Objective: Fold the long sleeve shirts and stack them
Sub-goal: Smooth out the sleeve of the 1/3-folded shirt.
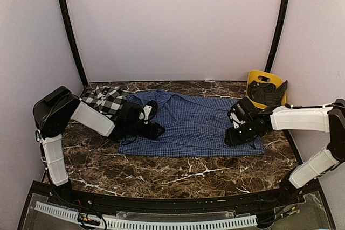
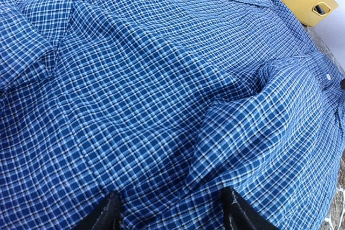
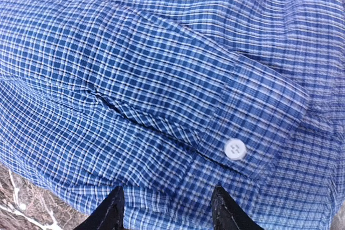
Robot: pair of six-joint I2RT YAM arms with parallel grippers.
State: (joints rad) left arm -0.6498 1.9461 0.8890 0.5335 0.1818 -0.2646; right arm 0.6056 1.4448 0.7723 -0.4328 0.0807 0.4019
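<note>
The left gripper point(image 2: 172, 216) hangs low over the blue, fine-checked button-up shirt point(image 2: 161, 95) with its black fingertips spread. A soft ridge of cloth runs up between them, but nothing looks clamped. The right gripper point(image 3: 167, 211) is spread too, just above the shirt's right end near its front edge. A buttoned cuff point(image 3: 259, 117) and its white button point(image 3: 235, 148) lie just ahead of the tips.

The blue shirt lies opened out and rumpled across the middle of the dark brown marbled worktop point(image 1: 178, 173), with one arm at each end. The black-and-white plaid shirt point(image 1: 105, 99) sits bunched at the back left against the blue shirt's left end, partly hidden by the left arm. A yellow plastic bin point(image 1: 262, 76) leans in the back right corner with something dark inside it.

Three things could go wrong, in my judgement:
- **Layers:** closing on that ridge could take only the top layer, or too many, so the fold drags crooked.
- **Cuff:** the right gripper could catch the cuff alone and pull the sleeve loose instead of moving the body.
- **Snagging and uneven lift:** a lift at the left could snag the plaid shirt and haul it along, and uneven lifts by the two arms would twist the cloth.

For room to move, a broad strip of bare worktop runs between the shirt's front edge and the arm bases. The collar side lies close to the back wall, the right end is near the bin and the worktop's edge, and the left is crowded by the plaid shirt.
</note>
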